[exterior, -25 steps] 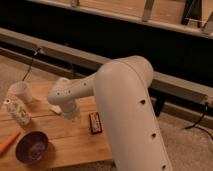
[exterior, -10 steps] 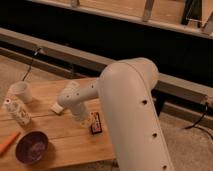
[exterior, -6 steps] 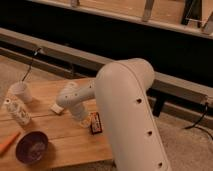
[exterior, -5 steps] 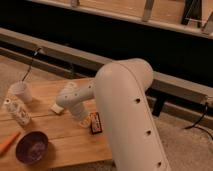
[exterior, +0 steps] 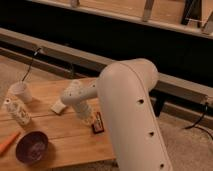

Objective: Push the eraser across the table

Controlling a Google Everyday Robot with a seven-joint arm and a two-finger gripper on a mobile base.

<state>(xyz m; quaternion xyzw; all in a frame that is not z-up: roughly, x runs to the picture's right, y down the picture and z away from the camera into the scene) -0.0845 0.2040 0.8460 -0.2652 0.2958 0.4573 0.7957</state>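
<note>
Containers first: purple bowl (exterior: 32, 147) sitting near the front left of the table (exterior: 65, 145), dark inside, contents too murky to call; white cup (exterior: 21, 92) further back at the left edge, upright, can't see into it; pale patterned bottle (exterior: 17, 111) standing upright between cup and bowl, apart from both; orange stick-like thing (exterior: 9, 142) poking in at the left edge just beside the bowl.

Eraser (exterior: 98, 122) lying flat on the planks toward the right side of the table, close to the big white arm (exterior: 132, 115); black with the reddish-orange strip showing; long axis running front to back, tilted slightly, far end leaning a bit to the left.

Gripper (exterior: 86, 116) down low over the table right on the left of the eraser, just beside it, maybe touching but can't say for sure; can't tell how the jaws stand either, all tucked under the wrist.

Pale cream block (exterior: 59, 107) lying flat behind and left of the gripper, well apart from the eraser.
</note>
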